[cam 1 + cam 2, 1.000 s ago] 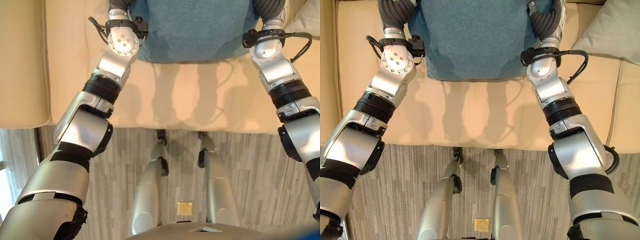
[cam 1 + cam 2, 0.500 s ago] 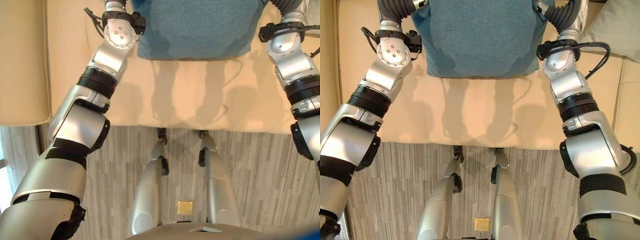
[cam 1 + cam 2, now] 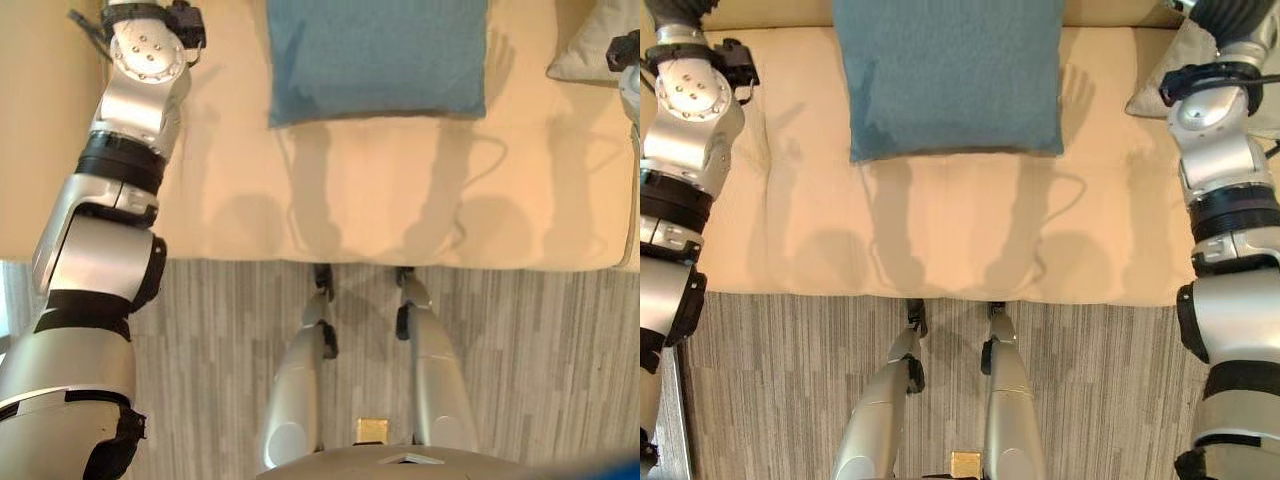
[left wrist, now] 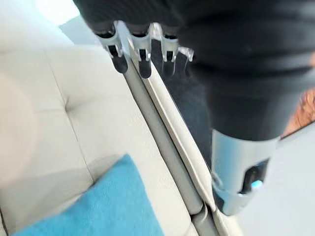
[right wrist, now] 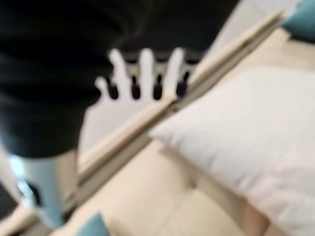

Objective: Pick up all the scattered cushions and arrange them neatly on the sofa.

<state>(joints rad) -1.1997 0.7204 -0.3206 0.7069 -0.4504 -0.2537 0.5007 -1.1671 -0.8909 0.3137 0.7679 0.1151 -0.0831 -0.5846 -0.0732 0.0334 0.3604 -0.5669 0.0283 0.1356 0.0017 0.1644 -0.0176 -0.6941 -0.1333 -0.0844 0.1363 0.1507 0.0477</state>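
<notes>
1. The blue cushion (image 3: pixel 952 75) stands on the sofa seat (image 3: pixel 940 230), squared up and leaning against the sofa back, with its near edge well clear of the front of the seat. Neither hand touches it.
2. You'll find a pale grey cushion (image 3: pixel 590 50) further right along the sofa, on the same seat, well apart from the blue one. In the right wrist view it shows as a white pillow (image 5: pixel 246 142) lying close against the sofa back.
3. Your left hand (image 4: pixel 140 49): fingers straight and spread side by side, empty, held over the sofa's back edge. A corner of the blue cushion (image 4: pixel 98 206) rests against the sofa back near it, not touching.
4. Your right hand (image 5: pixel 142 73): fingers straight and splayed, empty, near the sofa back just beside the pale cushion. The view is blurred, so I can't tell if it touches it.
5. Both arms are held out wide, one either side of the blue cushion.
</notes>
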